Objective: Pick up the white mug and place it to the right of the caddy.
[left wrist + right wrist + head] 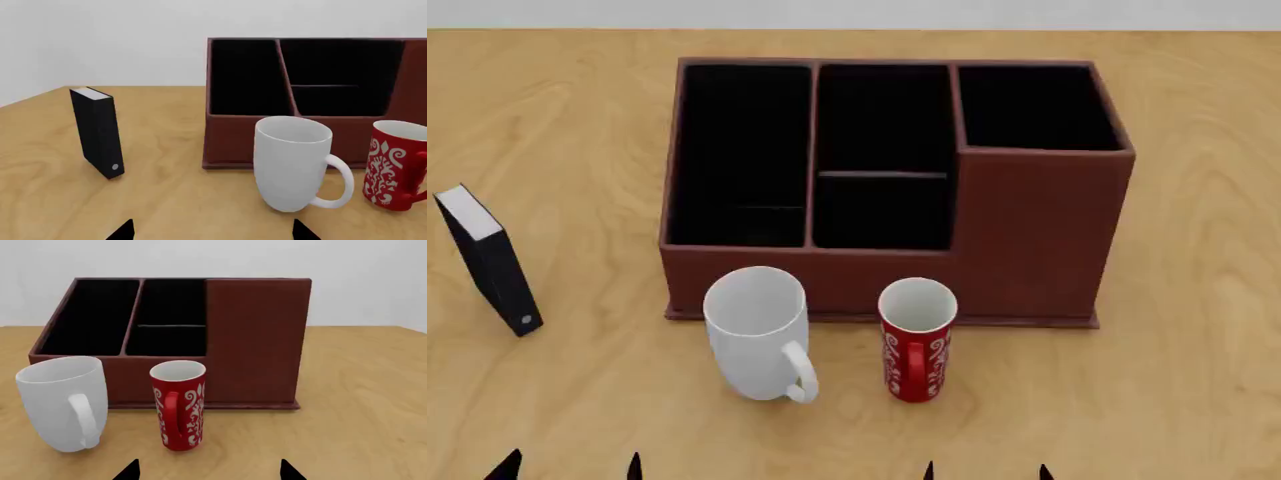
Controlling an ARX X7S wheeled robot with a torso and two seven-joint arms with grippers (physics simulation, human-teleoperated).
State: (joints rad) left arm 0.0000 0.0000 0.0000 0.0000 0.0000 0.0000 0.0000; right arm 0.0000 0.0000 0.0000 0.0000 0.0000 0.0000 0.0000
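The white mug [757, 330] stands upright on the wooden table just in front of the caddy [1034, 235], its handle toward me and to the right. It also shows in the left wrist view as the white mug [292, 162] and in the right wrist view as the white mug [62, 402]. The dark red-brown caddy [233, 140] [257, 335] has black-lined compartments and a taller right section. My left gripper [571, 467] and right gripper [986, 470] hover near the table's front edge, both open and empty, only their black fingertips [122, 231] [129, 471] showing.
A slim red mug [916, 340] with white swirls stands right of the white mug, also seen as the red mug [395, 165] [178, 405]. A small black book-like box [490, 262] [99, 131] stands upright at the left. Bare table [1201, 330] lies right of the caddy.
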